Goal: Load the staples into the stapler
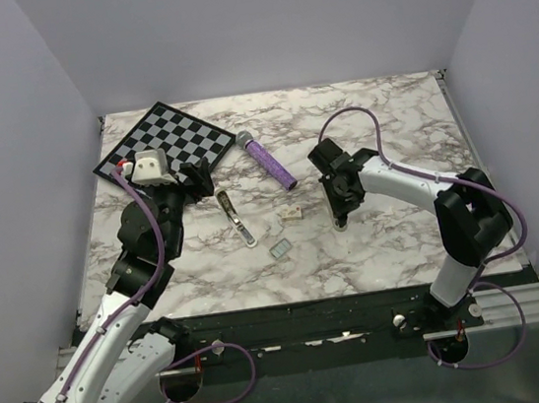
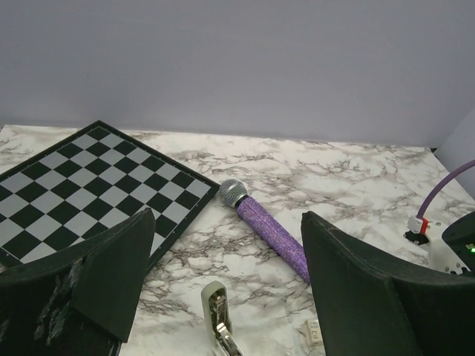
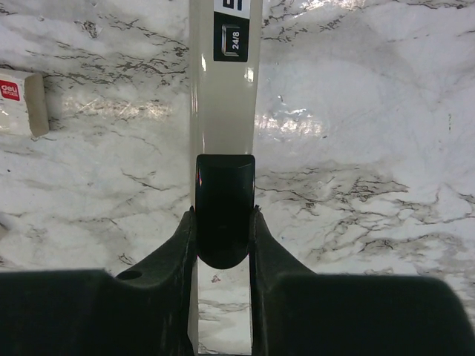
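Note:
The staples (image 1: 281, 249) are a small grey block lying flat on the marble table in the top view, between the arms. An opened stapler (image 1: 237, 218) with a silver metal track and a cream tip lies left of them; it also shows in the left wrist view (image 2: 217, 319). My left gripper (image 1: 197, 179) is open and empty just behind it, its jaws wide apart in the left wrist view (image 2: 226, 219). My right gripper (image 3: 224, 222) is shut on a second, cream stapler (image 3: 226, 89) with a black end cap and a "24/8" label, mostly hidden under the gripper (image 1: 340, 207) in the top view.
A small cream box (image 1: 293, 213) with a red label lies between the two staplers and also shows in the right wrist view (image 3: 22, 100). A purple microphone (image 1: 266, 159) lies behind it. A chessboard (image 1: 162, 139) sits at the far left.

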Motion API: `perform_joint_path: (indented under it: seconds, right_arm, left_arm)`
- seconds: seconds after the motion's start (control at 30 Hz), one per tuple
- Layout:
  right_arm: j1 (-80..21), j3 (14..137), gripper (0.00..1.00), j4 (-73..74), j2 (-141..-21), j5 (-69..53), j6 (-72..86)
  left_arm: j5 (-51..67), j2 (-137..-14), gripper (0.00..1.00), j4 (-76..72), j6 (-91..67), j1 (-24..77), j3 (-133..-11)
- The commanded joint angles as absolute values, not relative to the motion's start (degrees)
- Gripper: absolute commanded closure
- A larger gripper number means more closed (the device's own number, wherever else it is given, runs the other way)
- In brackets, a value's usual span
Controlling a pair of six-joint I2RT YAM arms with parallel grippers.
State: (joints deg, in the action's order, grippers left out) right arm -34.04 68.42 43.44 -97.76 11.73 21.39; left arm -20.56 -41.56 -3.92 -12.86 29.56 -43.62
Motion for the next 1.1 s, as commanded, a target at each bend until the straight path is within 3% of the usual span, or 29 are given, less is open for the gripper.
perform_joint_path:
  seconds: [0.0, 0.67, 1.07]
  right_arm:
    - [-33.66, 64.61, 0.94, 41.31, -101.07, 8.97, 22.14]
    - [-33.84, 58.18, 0.99, 37.18, -105.83, 8.08, 23.91]
    - [-29.63, 71.27, 0.97, 45.26, -100.63, 13.8, 19.25]
  left_arm:
    - [-20.74, -41.84, 0.12, -4.31, -12.04, 29.18, -43.42]
    - [-19.51, -42.89, 0.12, -4.31, -12.83, 29.18, -43.42]
    - [-20.21, -42.8, 0.12, -4.48, -12.57, 29.18, -43.15]
